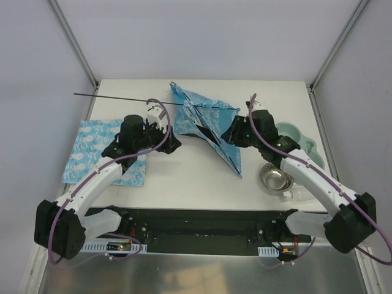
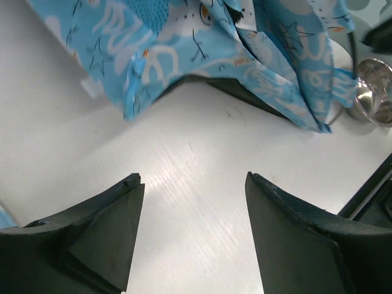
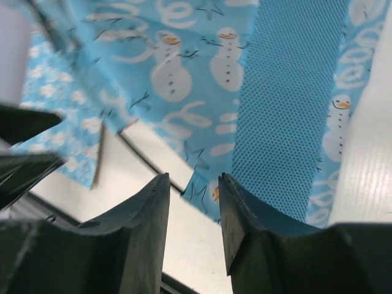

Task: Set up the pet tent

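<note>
pet tent (image 3: pixel 202 73) within top view's frame edges

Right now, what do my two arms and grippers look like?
Both the left arm and right arm have white links with black joints and black bases. A purple cable loops along each. The left gripper and right gripper are matte black, each with two wedge-shaped fingers tapering to the tips.

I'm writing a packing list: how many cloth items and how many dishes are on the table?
Blue printed cloth items: 2, the pet tent and the flat mat
Dishes: 2, the steel bowl and the green dish
Total: 4
</note>
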`<move>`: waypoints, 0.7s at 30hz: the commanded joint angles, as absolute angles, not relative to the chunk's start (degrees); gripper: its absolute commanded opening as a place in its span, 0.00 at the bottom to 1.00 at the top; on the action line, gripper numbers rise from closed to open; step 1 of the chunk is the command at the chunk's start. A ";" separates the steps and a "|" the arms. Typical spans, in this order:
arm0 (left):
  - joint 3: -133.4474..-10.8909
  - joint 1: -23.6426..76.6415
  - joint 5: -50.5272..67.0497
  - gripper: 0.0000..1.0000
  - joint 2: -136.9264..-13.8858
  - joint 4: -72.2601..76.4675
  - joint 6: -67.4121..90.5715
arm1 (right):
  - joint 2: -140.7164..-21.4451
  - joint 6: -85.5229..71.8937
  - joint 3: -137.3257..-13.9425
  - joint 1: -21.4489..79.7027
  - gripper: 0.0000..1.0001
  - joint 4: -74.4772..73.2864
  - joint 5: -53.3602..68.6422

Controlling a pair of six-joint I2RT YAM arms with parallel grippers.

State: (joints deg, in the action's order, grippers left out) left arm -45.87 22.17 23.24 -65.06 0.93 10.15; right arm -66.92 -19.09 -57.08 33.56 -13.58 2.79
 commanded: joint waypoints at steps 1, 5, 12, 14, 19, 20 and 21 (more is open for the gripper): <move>-43.25 22.68 21.63 0.71 -56.80 -1.74 8.26 | -73.64 -21.88 -58.36 30.94 0.45 -10.38 -3.25; -40.87 22.68 21.10 0.74 -49.76 -5.70 7.38 | -78.04 -22.32 -63.53 30.23 0.47 -9.41 -1.42; -39.37 22.68 9.78 0.75 -40.09 -10.45 5.01 | -76.55 -25.66 -68.73 35.23 0.55 -4.49 1.58; -40.51 22.68 6.52 0.75 -39.03 -12.38 5.18 | -77.60 -26.89 -70.22 38.04 0.58 -3.69 0.53; -47.89 22.68 0.28 0.74 -37.27 -17.83 6.50 | -84.18 -38.55 -71.81 47.27 0.64 1.48 -5.88; -49.03 22.68 -1.56 0.74 -36.74 -18.80 6.59 | -86.55 -41.72 -71.98 49.20 0.65 2.36 -7.63; -50.61 22.68 -3.15 0.74 -36.30 -19.85 6.94 | -88.92 -45.23 -72.33 50.78 0.65 4.03 -9.04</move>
State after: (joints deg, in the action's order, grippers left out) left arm -43.44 22.20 5.19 -38.94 -16.62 6.57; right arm -81.71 -32.01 -70.61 45.45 -2.52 -2.90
